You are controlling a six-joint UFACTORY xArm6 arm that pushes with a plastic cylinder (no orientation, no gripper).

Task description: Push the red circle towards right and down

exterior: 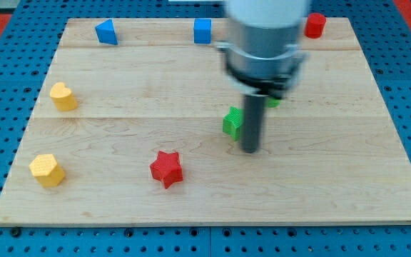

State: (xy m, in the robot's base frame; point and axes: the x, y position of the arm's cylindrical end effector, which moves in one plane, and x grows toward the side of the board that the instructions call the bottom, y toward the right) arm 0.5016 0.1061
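The arm comes down from the view's top as a pale grey cylinder with a dark collar, ending in a straight dark rod that stands upright on the light wooden board [334, 178]. My tip [250, 150] rests near the board's middle; it is a bare rod with no jaws, so nothing is clasped or released.

Just to the tip's left and slightly above, a green plastic block [232, 122] sits touching or almost touching the rod. Another green block [272, 102] peeks out behind the rod, above and right of the tip, its shape hidden.

The red plastic circle [315, 25] lies well apart from the tip, far above and to its right, at the board's top edge.

A red star block [167, 168] lies left and slightly below the tip. Farther left are a yellow heart-like block [63, 96] and a yellow hexagon block [46, 170]. Above and left, at the top edge, stand a blue cube [203, 31] and a blue wedge-shaped block [106, 32].
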